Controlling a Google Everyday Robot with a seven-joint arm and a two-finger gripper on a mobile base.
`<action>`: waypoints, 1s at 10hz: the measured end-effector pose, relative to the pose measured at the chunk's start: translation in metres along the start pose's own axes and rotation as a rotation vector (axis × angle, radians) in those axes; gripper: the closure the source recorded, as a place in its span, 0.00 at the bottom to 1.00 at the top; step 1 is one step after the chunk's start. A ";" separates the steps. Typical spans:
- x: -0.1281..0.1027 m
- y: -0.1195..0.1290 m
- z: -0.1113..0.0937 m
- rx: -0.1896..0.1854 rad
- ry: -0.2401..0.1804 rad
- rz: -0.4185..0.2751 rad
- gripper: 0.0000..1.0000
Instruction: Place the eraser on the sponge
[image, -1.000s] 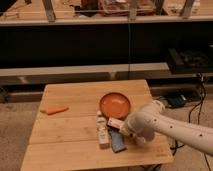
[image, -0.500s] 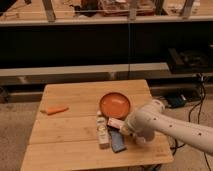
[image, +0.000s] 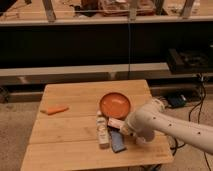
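Note:
The eraser (image: 115, 123) is a small whitish-pink block held in my gripper, just below the orange plate. Its lower edge overlaps the upper end of the sponge (image: 118, 141), a dark blue-grey flat pad running toward the table's front edge. My gripper (image: 125, 128) is at the end of the white arm that reaches in from the right. It holds the eraser's right end, and most of it is hidden behind the arm's white casing.
A round orange plate (image: 115, 105) lies just behind the eraser. A cream bottle-shaped item (image: 102, 131) lies left of the sponge. An orange carrot-like piece (image: 55, 110) rests at the table's left. Dark shelving stands behind the table, and cables lie on the floor at right.

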 end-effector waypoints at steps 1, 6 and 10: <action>0.001 0.000 0.001 0.002 -0.001 -0.006 0.76; 0.001 -0.001 0.002 0.008 -0.011 -0.024 0.76; 0.002 -0.003 0.005 0.016 -0.020 -0.043 0.76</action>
